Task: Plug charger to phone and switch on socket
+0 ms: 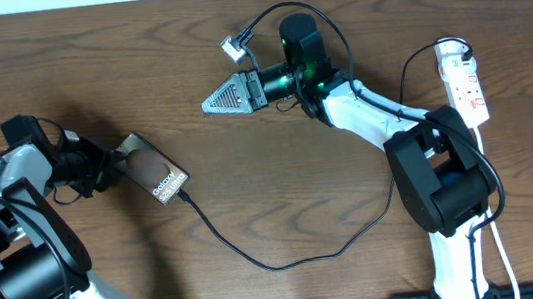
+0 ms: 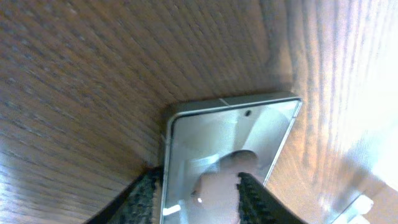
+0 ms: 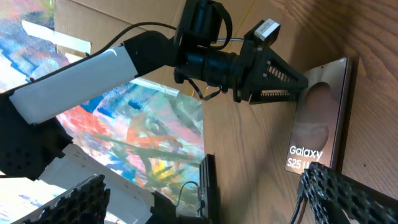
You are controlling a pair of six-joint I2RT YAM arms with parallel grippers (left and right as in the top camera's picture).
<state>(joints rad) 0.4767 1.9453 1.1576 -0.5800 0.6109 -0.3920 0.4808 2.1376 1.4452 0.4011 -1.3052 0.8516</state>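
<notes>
Left tool (image 3: 298,86): opening at phone's end
Right tool (image 1: 213,101): jaws apart, empty
Phone axis: diagonal on tabletop (image 1: 281,188), lettering end near-right

Overhead looks straight down, far; left wrist close above phone (image 2: 217,137); right wrist views same phone obliquely.

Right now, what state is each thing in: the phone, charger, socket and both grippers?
phone, lying on the table
charger, tip at the phone's lettering end, looks plugged in
socket, switch position too small to read
left gripper, opening at the phone's end
right gripper, open and empty
</notes>
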